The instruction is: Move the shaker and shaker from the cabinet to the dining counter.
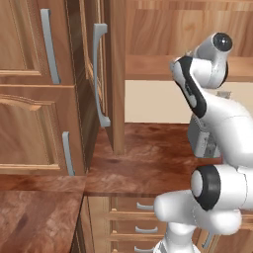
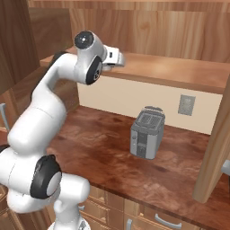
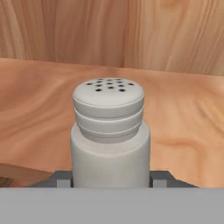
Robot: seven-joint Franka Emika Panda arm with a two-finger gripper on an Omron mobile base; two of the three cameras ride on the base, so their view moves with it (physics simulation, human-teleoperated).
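The shaker [image 3: 110,135] was held upright off the cabinet shelf [image 3: 183,131], at its front edge, gripped at its base between the gripper's [image 3: 110,179] fingers; so low a hold risked tipping.

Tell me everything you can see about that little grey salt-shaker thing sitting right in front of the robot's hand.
The small light-grey cylindrical shaker is held upright in the gripper at the front edge of the warm brown wooden cabinet shelf, with the wood back wall behind it. It looks matte, like plastic or ceramic. Its slightly narrower rounded cap has two ridged bands and dark sprinkle holes on top. The gripper's two dark fingertips flank its base closely and hold it.
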